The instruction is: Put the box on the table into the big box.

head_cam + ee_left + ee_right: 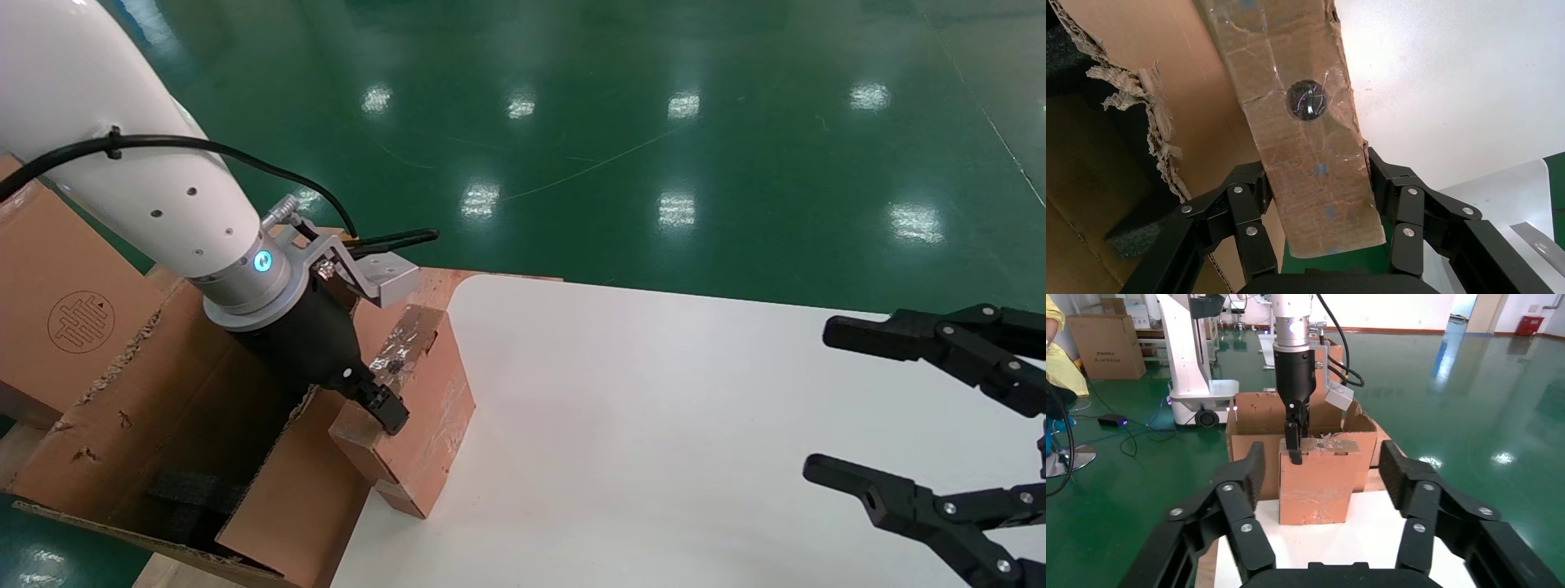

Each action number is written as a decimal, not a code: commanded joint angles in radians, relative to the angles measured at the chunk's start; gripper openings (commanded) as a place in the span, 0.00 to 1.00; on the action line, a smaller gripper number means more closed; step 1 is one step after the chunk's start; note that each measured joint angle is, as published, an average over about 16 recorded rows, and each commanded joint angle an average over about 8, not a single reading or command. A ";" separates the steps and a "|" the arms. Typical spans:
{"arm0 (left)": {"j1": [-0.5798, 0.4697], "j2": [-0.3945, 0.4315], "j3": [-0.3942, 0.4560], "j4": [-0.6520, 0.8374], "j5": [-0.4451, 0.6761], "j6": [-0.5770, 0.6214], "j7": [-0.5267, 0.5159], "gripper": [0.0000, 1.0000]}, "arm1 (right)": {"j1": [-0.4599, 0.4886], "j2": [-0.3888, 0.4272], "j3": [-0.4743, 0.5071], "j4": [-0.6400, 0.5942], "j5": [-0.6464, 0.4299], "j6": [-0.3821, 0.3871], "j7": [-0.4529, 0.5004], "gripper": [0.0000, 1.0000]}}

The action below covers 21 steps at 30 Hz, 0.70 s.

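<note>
Right gripper (833, 400) hangs spread over the table (654, 425), idle. Farther left, left gripper (384, 404) pinches the box (425, 408) at the table's edge, against the big box (163, 408). Only the left wrist view shows both fingers (1251, 214) clamping its sides.

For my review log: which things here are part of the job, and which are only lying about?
Job:
small brown taped cardboard box
large torn brown cardboard carton
white tabletop
left gripper, clamped on the small box

Bystanders:
right gripper, open
plain cardboard carton on the floor
</note>
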 commanded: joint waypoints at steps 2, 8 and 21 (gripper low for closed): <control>0.000 0.000 0.000 0.000 0.000 0.000 0.000 0.00 | 0.000 0.000 0.000 0.000 0.000 0.000 0.000 0.85; 0.000 0.000 0.000 0.001 0.000 0.000 0.000 0.00 | 0.000 0.000 0.000 0.000 0.000 0.000 0.000 1.00; -0.122 -0.042 -0.082 0.033 -0.016 -0.045 0.083 0.00 | 0.000 0.000 -0.001 -0.001 0.000 0.000 0.000 1.00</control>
